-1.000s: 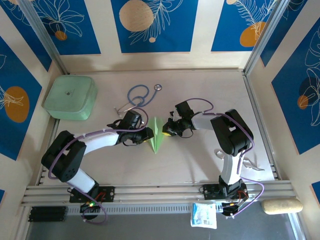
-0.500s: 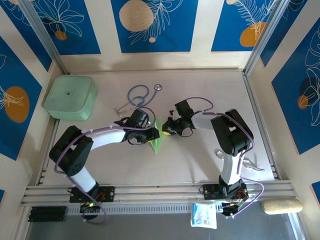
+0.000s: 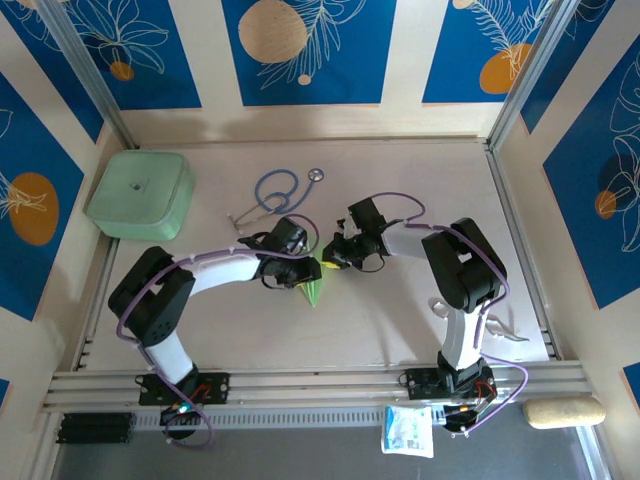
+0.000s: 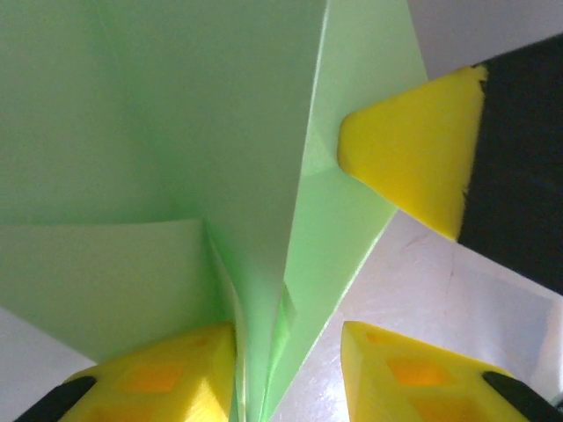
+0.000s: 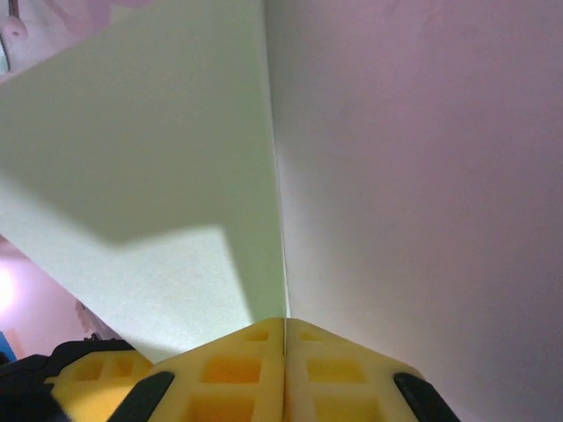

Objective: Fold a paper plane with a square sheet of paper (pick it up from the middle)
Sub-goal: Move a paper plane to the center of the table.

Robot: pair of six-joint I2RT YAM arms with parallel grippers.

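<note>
The square sheet of paper stands folded into a narrow, pale green paper plane (image 3: 315,291) at mid-table, its tip pointing toward the near edge. My left gripper (image 3: 307,268) is over it from the left. In the left wrist view the plane's folded layers (image 4: 220,149) run down between that gripper's (image 4: 286,356) yellow fingers (image 4: 158,378). The jaws are open, with bare table between the paper and the right-hand finger. My right gripper (image 3: 334,259) comes in from the right. It (image 5: 284,327) is shut on a thin edge of the plane (image 5: 149,176).
A thick mint-green box (image 3: 140,193) sits at the back left. A blue stethoscope (image 3: 277,190) lies just behind the grippers. A white packet (image 3: 408,430) and a beige roll (image 3: 565,411) lie beyond the front rail. Bare table spreads to the right and front.
My left gripper has slid right, over the plane, and its jaws have widened. More of the green paper is covered from above. The right gripper has held still, shut.
</note>
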